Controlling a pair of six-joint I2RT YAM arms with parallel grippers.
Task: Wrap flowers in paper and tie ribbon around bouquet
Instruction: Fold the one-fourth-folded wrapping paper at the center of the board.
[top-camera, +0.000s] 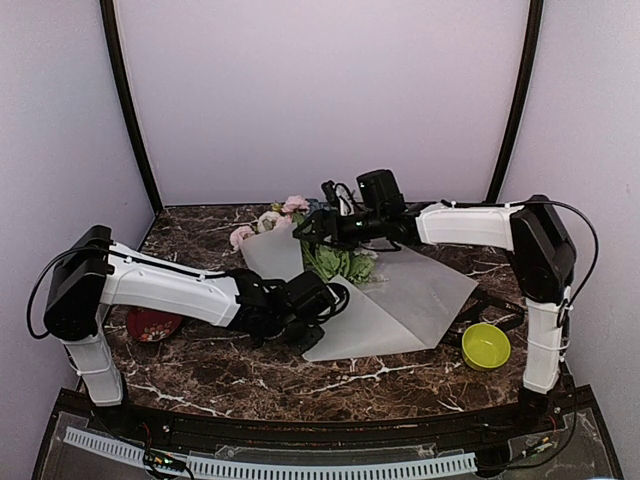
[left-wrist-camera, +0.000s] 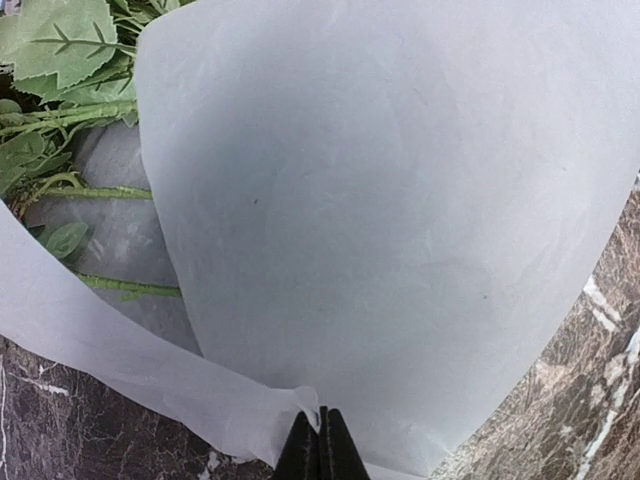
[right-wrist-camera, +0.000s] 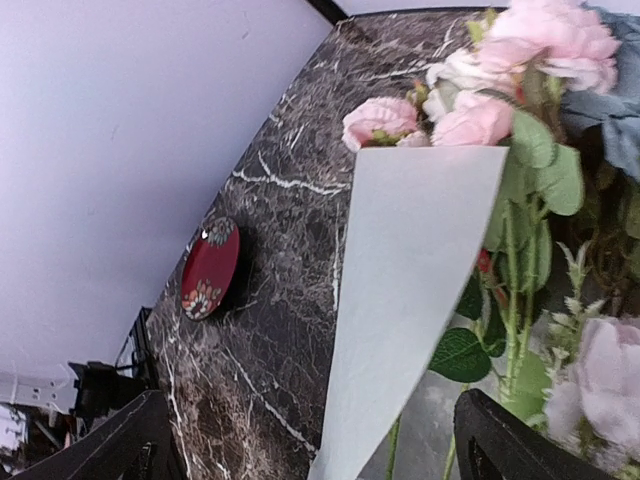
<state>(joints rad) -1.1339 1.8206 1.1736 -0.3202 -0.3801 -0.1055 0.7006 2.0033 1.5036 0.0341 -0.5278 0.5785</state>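
Wrapping stage: your left tool (left-wrist-camera: 322, 440) pinches the paper (left-wrist-camera: 380, 250) edge, curled over the flowers (right-wrist-camera: 540, 40); your right tool (right-wrist-camera: 318, 432) gapes, empty. Next, you probably need the opposite flap folded across.

The paper (left-wrist-camera: 400, 230) is thin, frosted white and matt, smooth with faint creases, and the dark worktop (top-camera: 300, 385) shows grey through it. That worktop looks like polished brown-black marble with white veins and a slight sheen. The flowers (right-wrist-camera: 560, 40) have soft, cloth-like petals. Their leaves (left-wrist-camera: 65, 45) are matt green fabric with dark printed veins, and the stems (left-wrist-camera: 110, 192) look like ridged plastic. A red dish (right-wrist-camera: 210, 268) on the left is glossy, with painted blossoms. A yellow-green bowl (top-camera: 486, 345) on the right looks like smooth plastic. The arms (top-camera: 170, 285) wear matt white plastic shells, and the left hand (left-wrist-camera: 322, 445) is matt black.
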